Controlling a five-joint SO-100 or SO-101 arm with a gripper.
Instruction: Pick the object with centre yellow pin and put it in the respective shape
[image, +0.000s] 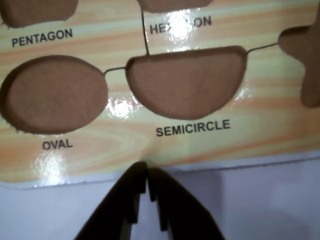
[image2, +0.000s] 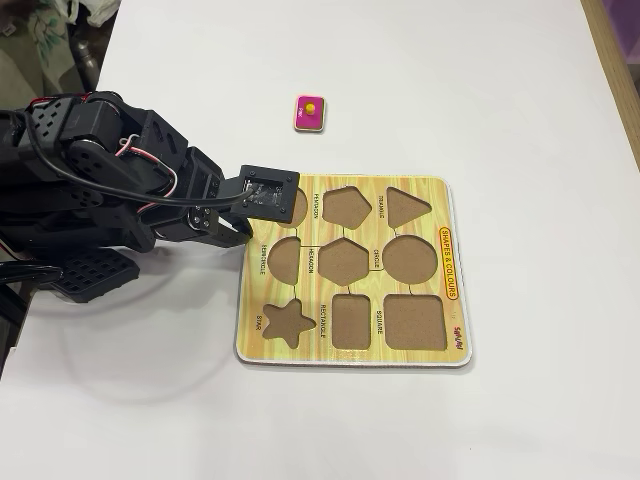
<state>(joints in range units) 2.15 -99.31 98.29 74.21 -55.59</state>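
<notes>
Magenta-pink rectangular piece (image2: 309, 113) with yellow centre knob lies flat on the white table (image2: 500, 90), well above the puzzle board (image2: 440, 265) in the fixed view. Gripper (image: 148, 176) fingers pressed together, holding nothing, hovering at the board's edge by the SEMICIRCLE cutout (image: 186, 82). RECTANGLE cutout (image2: 351, 322) sits empty beside the star cutout (image2: 287, 321).

The black arm (image2: 110, 180) reaches in from the left of the fixed view. Its gripper (image: 148, 176), fingers pressed together and empty, hovers at the board's (image2: 440, 290) left edge.
</notes>
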